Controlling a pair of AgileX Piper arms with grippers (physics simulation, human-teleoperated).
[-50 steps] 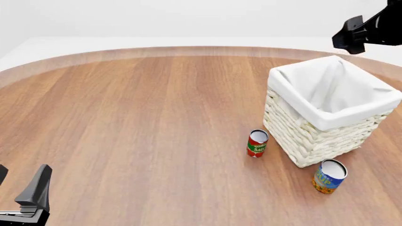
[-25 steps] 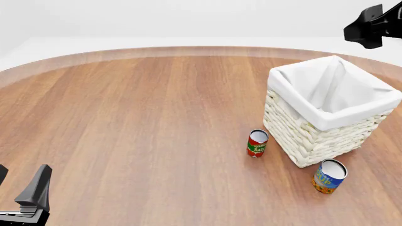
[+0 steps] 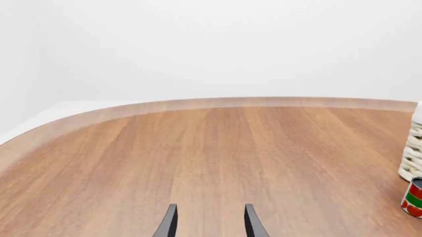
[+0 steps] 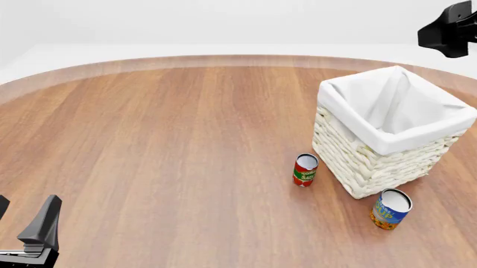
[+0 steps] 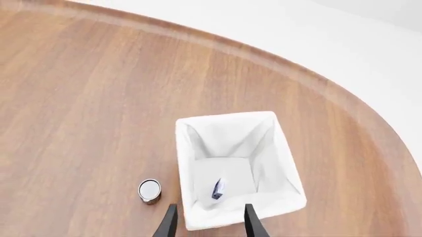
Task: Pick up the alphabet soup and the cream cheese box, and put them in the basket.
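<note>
Cheese box (image 5: 217, 188) lies inside the basket (image 4: 358, 167); soup can (image 4: 390, 209) stands on the counter (image 4: 164, 145) just beside the basket. Both arms' jaws are open and empty. Next, probably, the right gripper (image 5: 207, 222) descends to the soup can.

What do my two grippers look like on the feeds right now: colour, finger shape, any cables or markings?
The left gripper is matte black with dark grey, flat, tapering fingers ending in thin tips. The right gripper has the same slim dark blade-like fingers; its body is a blocky black housing. No cables or markings are visible.
</note>
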